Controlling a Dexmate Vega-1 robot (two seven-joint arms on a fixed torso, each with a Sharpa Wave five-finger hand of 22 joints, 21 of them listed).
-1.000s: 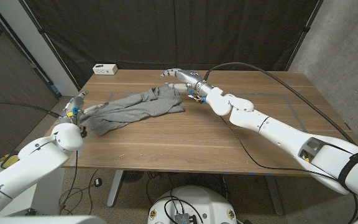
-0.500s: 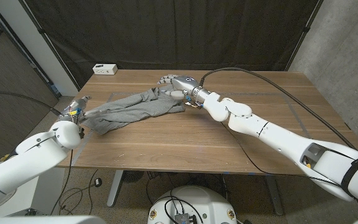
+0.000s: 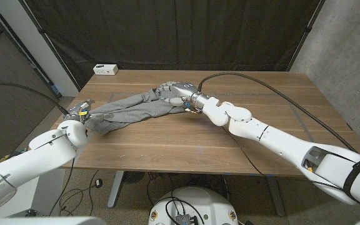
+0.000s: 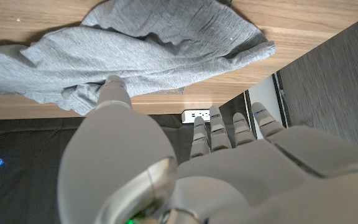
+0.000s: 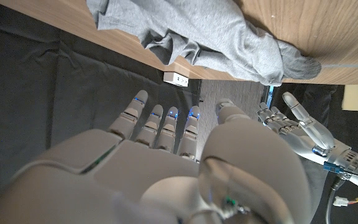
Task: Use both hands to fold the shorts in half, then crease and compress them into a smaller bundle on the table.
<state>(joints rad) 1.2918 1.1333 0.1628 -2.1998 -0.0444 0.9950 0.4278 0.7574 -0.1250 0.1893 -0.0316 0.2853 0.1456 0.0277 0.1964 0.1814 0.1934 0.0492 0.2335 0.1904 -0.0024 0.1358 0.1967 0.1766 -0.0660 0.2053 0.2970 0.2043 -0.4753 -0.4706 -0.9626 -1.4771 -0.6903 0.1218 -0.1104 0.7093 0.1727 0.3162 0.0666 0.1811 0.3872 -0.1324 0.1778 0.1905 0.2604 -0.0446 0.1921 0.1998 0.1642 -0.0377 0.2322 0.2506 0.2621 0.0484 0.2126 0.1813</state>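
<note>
The grey shorts (image 3: 133,109) lie crumpled in a long strip across the left half of the wooden table (image 3: 230,140). My left hand (image 3: 80,114) is at their near left end; in the left wrist view (image 4: 185,168) its thumb tip touches the cloth (image 4: 142,50) while the fingers (image 4: 229,130) stay straight, clear of it. My right hand (image 3: 172,90) hovers at the far right end of the shorts. The right wrist view has its fingers (image 5: 160,124) extended and apart, holding nothing, with the shorts (image 5: 210,37) beyond them and my left hand (image 5: 294,121) further off.
A white box (image 3: 105,69) sits at the table's far left corner. A black cable (image 3: 261,72) arcs over the far right of the table to the right arm. A dark curtain hangs behind the table.
My right hand has come down a little at the shorts' far right end. My left hand has edged in to the shorts' left end. The shorts have barely shifted.
</note>
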